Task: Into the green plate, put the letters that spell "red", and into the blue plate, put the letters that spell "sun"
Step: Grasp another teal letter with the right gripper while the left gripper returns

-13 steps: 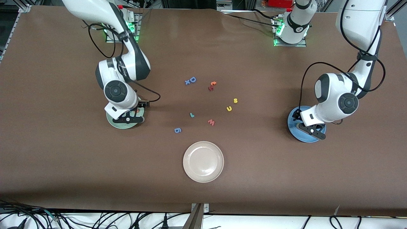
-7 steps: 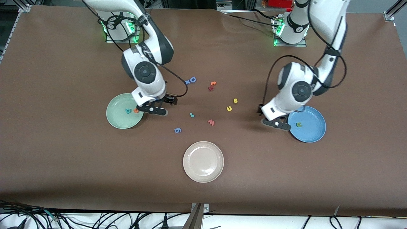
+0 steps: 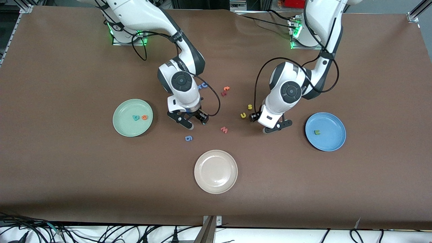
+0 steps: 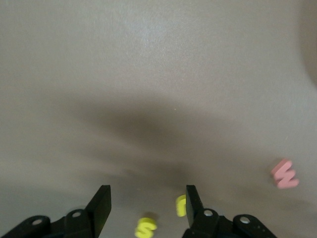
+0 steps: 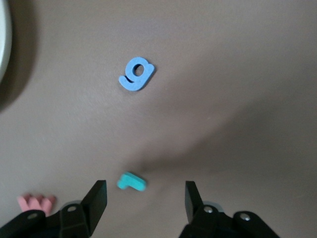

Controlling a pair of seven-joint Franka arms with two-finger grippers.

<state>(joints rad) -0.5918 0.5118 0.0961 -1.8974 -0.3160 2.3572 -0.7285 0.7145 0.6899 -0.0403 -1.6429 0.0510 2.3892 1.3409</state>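
Halftime: green plate holds d and e, blue plate holds n. Right gripper, parted and empty, over r; left gripper, likewise, over s and u.

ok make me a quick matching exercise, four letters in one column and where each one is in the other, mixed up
Things:
1. orange "e"
2. dark green "n"
3. teal "r"
4. yellow "u"

Places:
A. in the blue plate
B. on the table beside the yellow "s"
C. in the green plate
D. on the table under the right end effector

Pairs: 1-C, 2-A, 3-D, 4-B
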